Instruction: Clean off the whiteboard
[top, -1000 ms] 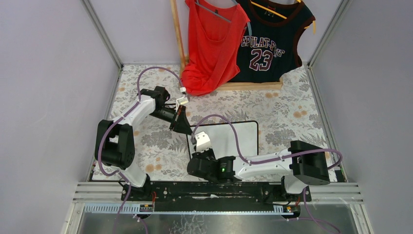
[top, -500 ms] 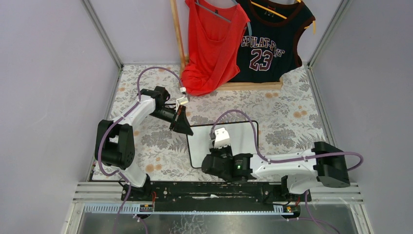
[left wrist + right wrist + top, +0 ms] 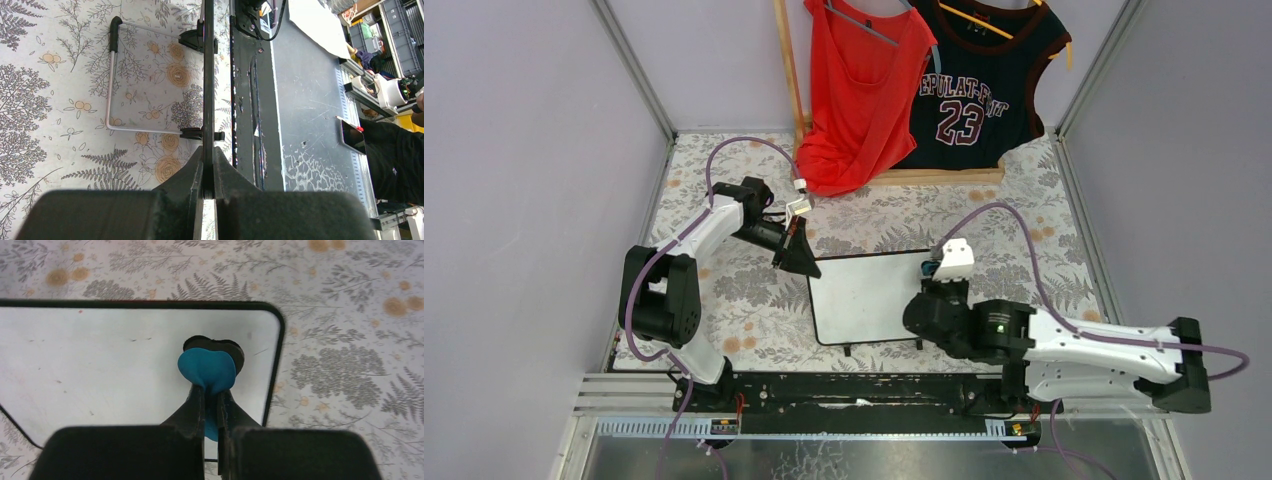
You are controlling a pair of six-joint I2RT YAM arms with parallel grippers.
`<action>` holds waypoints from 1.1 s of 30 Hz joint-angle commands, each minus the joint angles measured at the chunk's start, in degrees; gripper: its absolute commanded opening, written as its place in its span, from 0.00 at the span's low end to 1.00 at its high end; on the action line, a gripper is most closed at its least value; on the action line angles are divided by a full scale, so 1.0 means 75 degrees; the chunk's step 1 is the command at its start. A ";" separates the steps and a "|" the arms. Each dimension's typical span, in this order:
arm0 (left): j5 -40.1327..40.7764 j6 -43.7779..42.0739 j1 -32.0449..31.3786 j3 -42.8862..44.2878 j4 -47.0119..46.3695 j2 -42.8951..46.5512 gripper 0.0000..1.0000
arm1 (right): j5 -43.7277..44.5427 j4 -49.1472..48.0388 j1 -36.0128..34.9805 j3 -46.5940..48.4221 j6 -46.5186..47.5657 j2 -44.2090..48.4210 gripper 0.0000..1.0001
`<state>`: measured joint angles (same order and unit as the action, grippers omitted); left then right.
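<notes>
White and nearly bare, the whiteboard is being held up over the floral cloth in the middle of the table, just ahead of the arm bases. From above, the right arm is covering its near right corner. On its surface only a few faint specks are showing, too small to read as writing.

The right gripper is squeezing a blue pad between its closed fingers and pressing it onto the board close to the far right corner. The pad's underside is showing only as a dark rim.

The left gripper is pinching the board's black frame at the far left corner, jaws tight on the edge. Its wrist camera is seeing the board edge-on as a thin black line, with two black feet and a grey wire bracket beside it. How the bracket joins the board is hard to tell.

Behind, a red top and a dark jersey are hanging on a wooden rack. The jersey is showing "23" under lettering that is partly folded away.
</notes>
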<state>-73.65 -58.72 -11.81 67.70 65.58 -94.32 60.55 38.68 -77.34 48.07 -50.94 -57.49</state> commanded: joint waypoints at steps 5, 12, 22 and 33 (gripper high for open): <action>0.0631 0.0257 -0.0167 -0.0004 -0.0427 -0.0119 0.00 | 0.0190 0.1123 0.0960 0.0906 0.0972 0.0851 0.01; 0.0692 0.0472 -0.0193 -0.0023 -0.0620 -0.0109 0.00 | -0.0839 0.0789 0.2758 0.1316 0.2384 0.1092 0.01; 0.0747 0.0795 -0.0194 -0.0126 -0.0901 -0.0003 0.00 | -0.3972 -0.0022 0.5967 0.1881 0.3708 -0.0427 0.00; 0.1033 0.1769 -0.0194 -0.0261 -0.1772 0.0057 0.00 | -0.6885 -0.0517 0.8895 0.3087 0.4672 -0.2529 0.00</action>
<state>-72.23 -48.99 -12.78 67.00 58.57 -93.89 19.07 37.28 -15.88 66.22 -20.38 -72.55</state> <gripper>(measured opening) 0.044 0.064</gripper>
